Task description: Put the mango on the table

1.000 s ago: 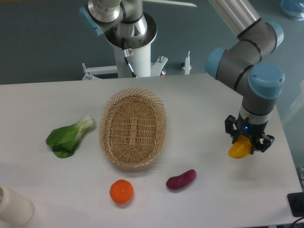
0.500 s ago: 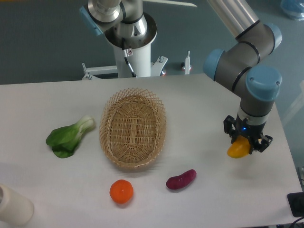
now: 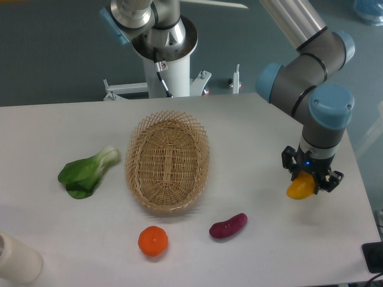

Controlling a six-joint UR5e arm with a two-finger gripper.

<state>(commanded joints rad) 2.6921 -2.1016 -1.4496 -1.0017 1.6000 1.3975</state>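
Observation:
The mango (image 3: pixel 300 188) is a yellow-orange fruit held at the right side of the white table (image 3: pixel 257 137), its lower end showing below the black fingers. My gripper (image 3: pixel 307 177) points straight down and is shut on the mango. The fruit hangs clear above the tabletop. The upper part of the mango is hidden by the fingers.
An oval wicker basket (image 3: pixel 167 161) stands mid-table. A purple vegetable (image 3: pixel 228 226) and a round orange fruit (image 3: pixel 152 241) lie in front of it. Green bok choy (image 3: pixel 87 173) lies at the left, a white cylinder (image 3: pixel 15 260) at the front left corner.
The arm with the mango has shifted very slightly to the left; over the last half second nothing visibly moved.

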